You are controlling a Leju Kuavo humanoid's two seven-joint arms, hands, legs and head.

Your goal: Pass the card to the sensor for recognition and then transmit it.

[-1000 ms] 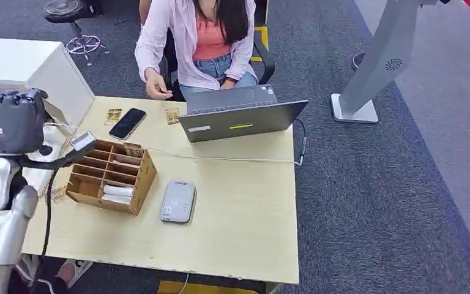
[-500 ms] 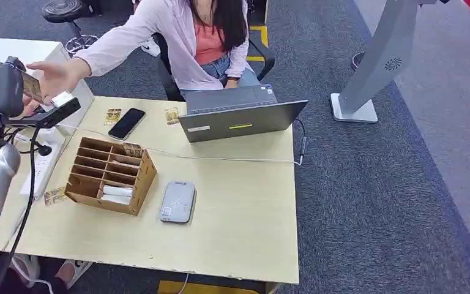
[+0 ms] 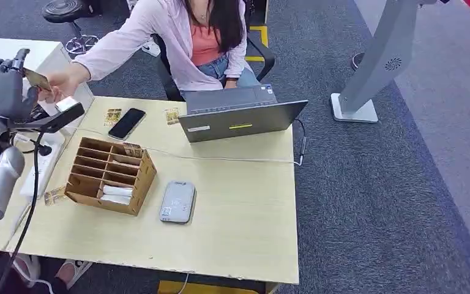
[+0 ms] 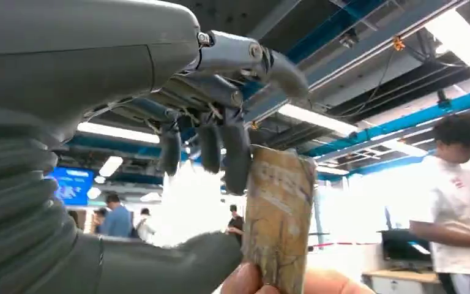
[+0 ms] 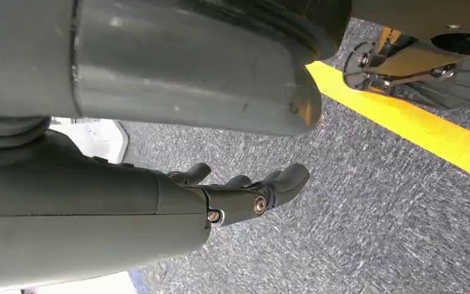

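Your left hand is raised at the table's far left corner, wide open, not gripping the card. The person's hand grips the card's lower end. Your right hand hangs over grey carpet, fingers loosely extended, holding nothing. On the table: sensor, wooden organizer, phone, laptop.

Grey laptop open at the far edge of the wooden table, black phone to its left. Cardboard organizer with compartments near the left side, white items in its front slot. Seated person in a pink shirt behind the table.
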